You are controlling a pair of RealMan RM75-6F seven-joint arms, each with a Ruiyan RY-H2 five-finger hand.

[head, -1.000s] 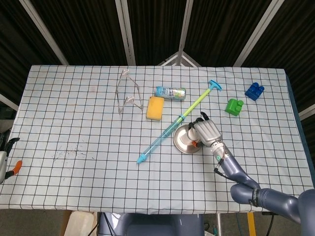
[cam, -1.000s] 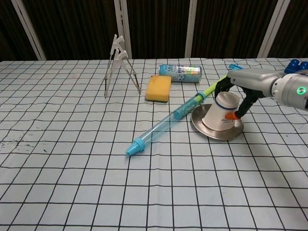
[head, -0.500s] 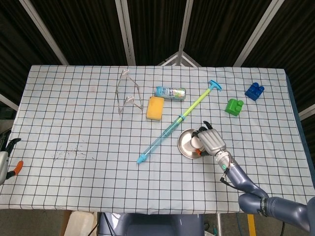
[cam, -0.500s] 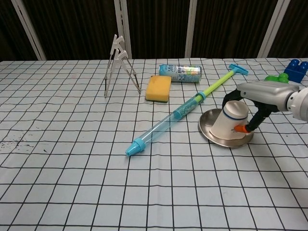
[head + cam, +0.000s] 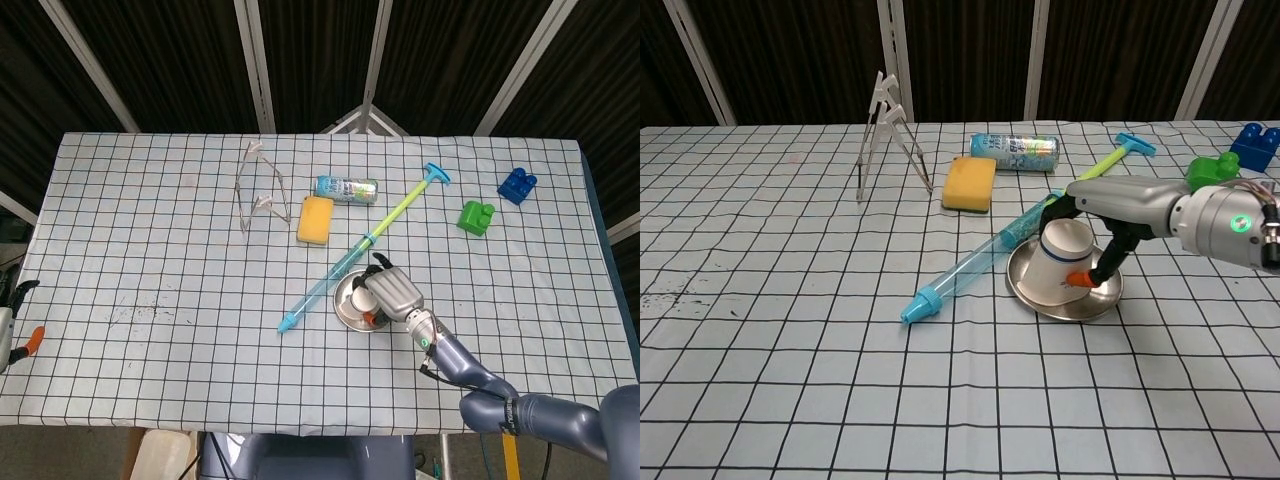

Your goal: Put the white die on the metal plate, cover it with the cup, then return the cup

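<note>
Plate (image 5: 1060,303) and cup (image 5: 1062,260) have slid left together since a moment ago, the plate's far rim now against the blue syringe (image 5: 985,253). The right hand (image 5: 1102,222) grips the upturned cup, which sits tilted on the plate; the die is hidden, presumably underneath. Covering looks done, so lifting the cup away remains; the left hand (image 5: 8,335) sits at the table's edge, its grasp unclear.
</note>
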